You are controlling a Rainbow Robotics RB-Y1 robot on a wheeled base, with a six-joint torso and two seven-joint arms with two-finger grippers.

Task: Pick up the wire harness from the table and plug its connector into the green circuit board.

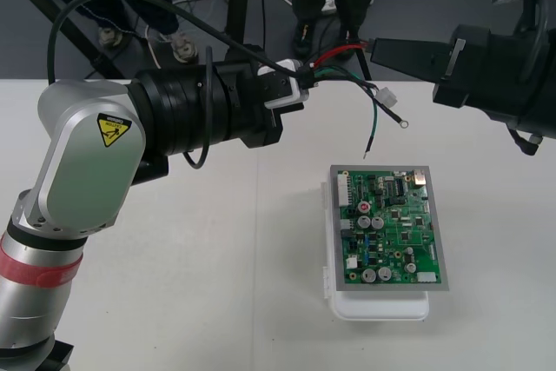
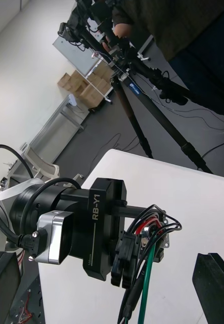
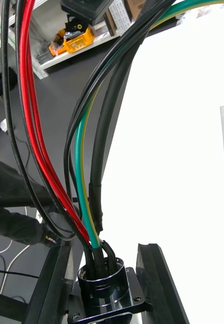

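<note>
Left gripper (image 1: 300,84) grips the harness's (image 1: 347,65) stiff metal socket (image 3: 104,283) at the table's (image 1: 217,258) far edge; right gripper (image 1: 375,48) gapes beside seemingly floppy wires (image 3: 80,167).

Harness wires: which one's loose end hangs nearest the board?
The green wire; its end dangles toward the board, while the red wire runs toward the right claw.

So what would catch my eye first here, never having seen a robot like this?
Most striking is the left gripper, shut on the round metal socket of the wire harness. It holds the harness above the table near the far edge, with red, black and green wires fanning toward the right gripper. Nearer the robot, the green circuit board sits on its white base, with the harness not yet plugged in.
</note>
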